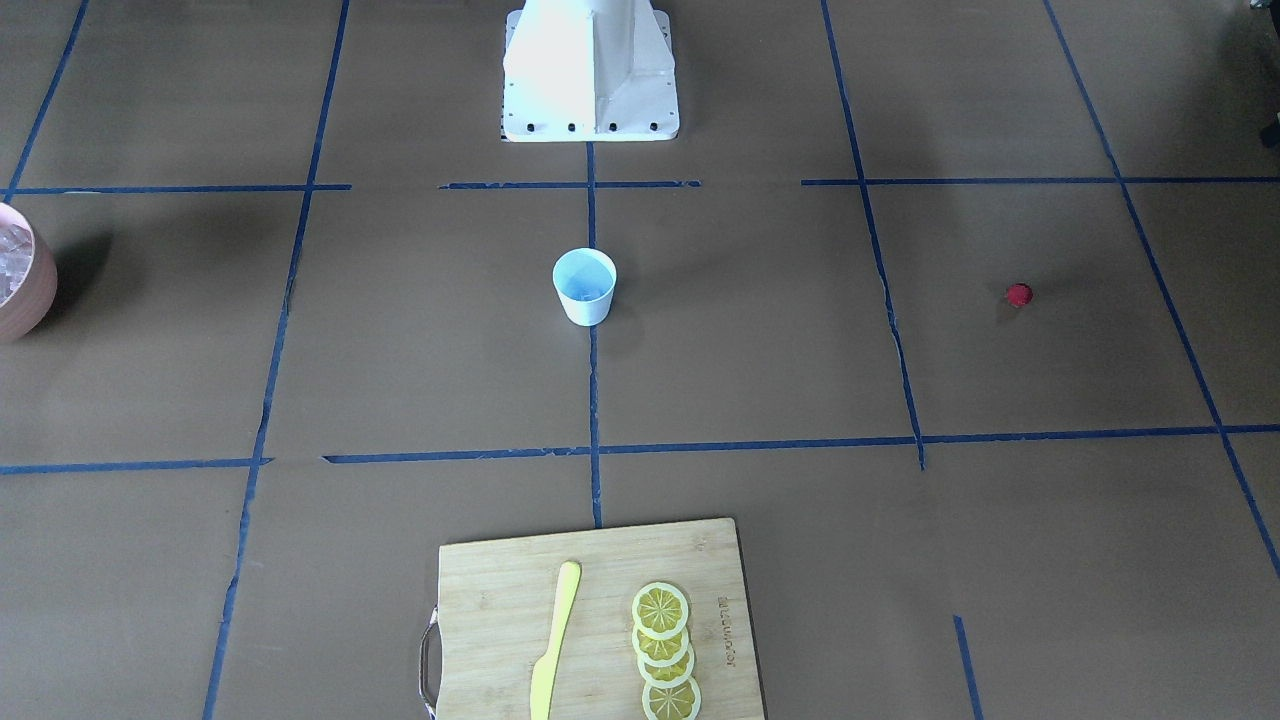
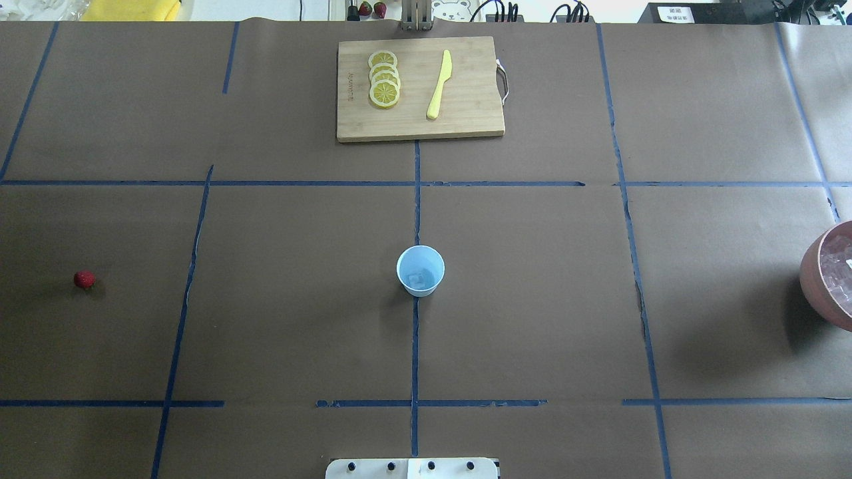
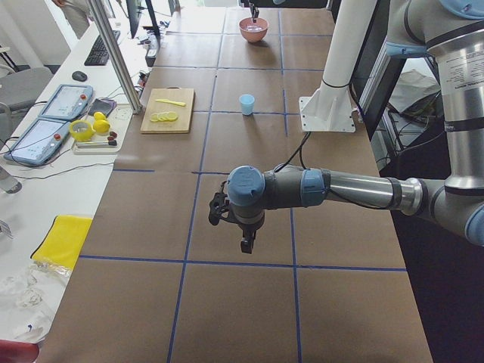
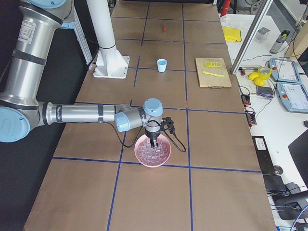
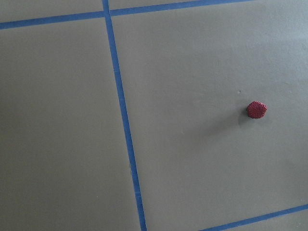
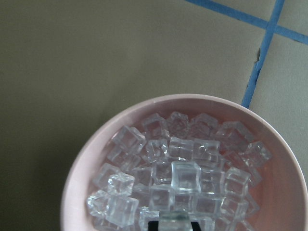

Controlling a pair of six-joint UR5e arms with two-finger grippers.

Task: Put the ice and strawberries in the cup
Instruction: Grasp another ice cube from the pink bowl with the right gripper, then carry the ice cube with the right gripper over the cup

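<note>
The pale blue cup point(image 2: 421, 270) stands upright at the table's middle point(image 1: 584, 286), with one ice cube point(image 2: 419, 279) in it. The red strawberry point(image 2: 84, 279) lies alone on the table's left side point(image 5: 256, 109). My left gripper point(image 3: 246, 243) hangs above the table near it; I cannot tell whether it is open. The pink-brown bowl point(image 4: 142, 157) at the right edge is full of ice cubes point(image 6: 185, 175). My right gripper point(image 4: 154, 142) reaches down into the bowl. In the right wrist view its dark fingertips point(image 6: 153, 225) close on one ice cube point(image 6: 174, 217).
A wooden cutting board point(image 2: 466, 113) with lemon slices point(image 2: 384, 78) and a yellow knife point(image 2: 440, 83) lies at the far edge, opposite the robot base point(image 1: 590, 70). Blue tape lines cross the brown table. Teach pendants and clutter sit on a side bench point(image 3: 53, 128).
</note>
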